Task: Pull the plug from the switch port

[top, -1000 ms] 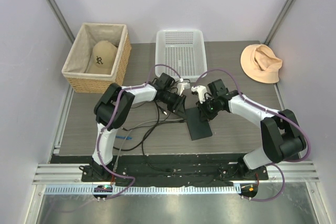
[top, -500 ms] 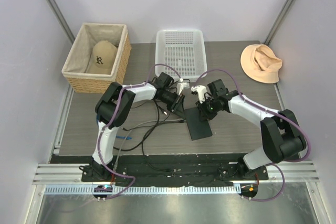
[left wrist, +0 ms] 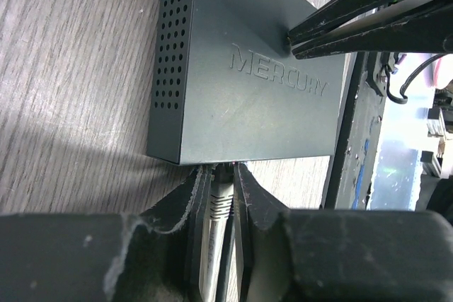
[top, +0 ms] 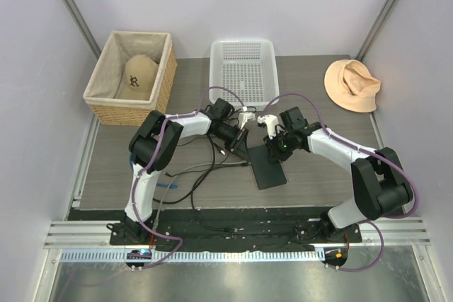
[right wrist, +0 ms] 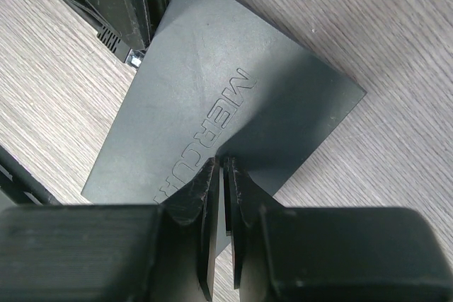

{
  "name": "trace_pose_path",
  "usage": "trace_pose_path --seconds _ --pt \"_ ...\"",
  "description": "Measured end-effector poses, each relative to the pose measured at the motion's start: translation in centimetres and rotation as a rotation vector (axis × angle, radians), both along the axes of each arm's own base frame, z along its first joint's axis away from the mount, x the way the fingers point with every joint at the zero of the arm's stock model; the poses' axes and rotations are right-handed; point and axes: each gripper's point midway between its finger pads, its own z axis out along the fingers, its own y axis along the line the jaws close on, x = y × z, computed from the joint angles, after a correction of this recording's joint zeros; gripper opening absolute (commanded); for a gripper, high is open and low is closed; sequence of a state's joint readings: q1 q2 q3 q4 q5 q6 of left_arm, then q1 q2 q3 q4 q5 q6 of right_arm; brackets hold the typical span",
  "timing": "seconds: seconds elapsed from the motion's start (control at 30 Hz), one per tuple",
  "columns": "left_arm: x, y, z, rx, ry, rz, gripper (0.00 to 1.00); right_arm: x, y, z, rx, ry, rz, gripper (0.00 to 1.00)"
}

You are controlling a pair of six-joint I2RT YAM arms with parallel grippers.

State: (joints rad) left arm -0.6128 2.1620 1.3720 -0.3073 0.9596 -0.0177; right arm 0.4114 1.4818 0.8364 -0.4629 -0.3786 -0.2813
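The flat matte-black switch (top: 268,168) marked MERCURY lies mid-table. It also shows in the left wrist view (left wrist: 248,97) and the right wrist view (right wrist: 212,97). A grey plug (left wrist: 221,201) with its cable sits in the port on the switch's narrow edge. My left gripper (left wrist: 220,172) is shut on the plug, its tips right against that edge. In the top view it (top: 245,148) is at the switch's far-left end. My right gripper (right wrist: 220,164) is shut, tips pressed down on the switch's top face (top: 273,148). The port itself is hidden by the fingers.
A wicker basket (top: 105,97) with a tan cap stands at the back left. A white plastic basket (top: 243,72) is at the back centre. A peach hat (top: 352,84) lies at the back right. Black cables (top: 202,173) loop over the table left of the switch.
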Motion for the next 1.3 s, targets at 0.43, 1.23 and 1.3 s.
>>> trace_pose_path --seconds 0.43,1.23,1.3 --pt "0.3 0.2 0.0 0.044 -0.053 -0.071 0.00 0.1 0.4 -0.1 0.003 -0.017 0.012 0.16" --pt "0.0 2.4 -0.1 0.146 -0.096 -0.183 0.00 0.2 0.8 -0.1 0.000 -0.034 0.028 0.16" --pt "0.1 3.5 -0.1 0.173 -0.098 -0.190 0.00 0.2 0.9 -0.1 0.001 -0.036 0.028 0.16"
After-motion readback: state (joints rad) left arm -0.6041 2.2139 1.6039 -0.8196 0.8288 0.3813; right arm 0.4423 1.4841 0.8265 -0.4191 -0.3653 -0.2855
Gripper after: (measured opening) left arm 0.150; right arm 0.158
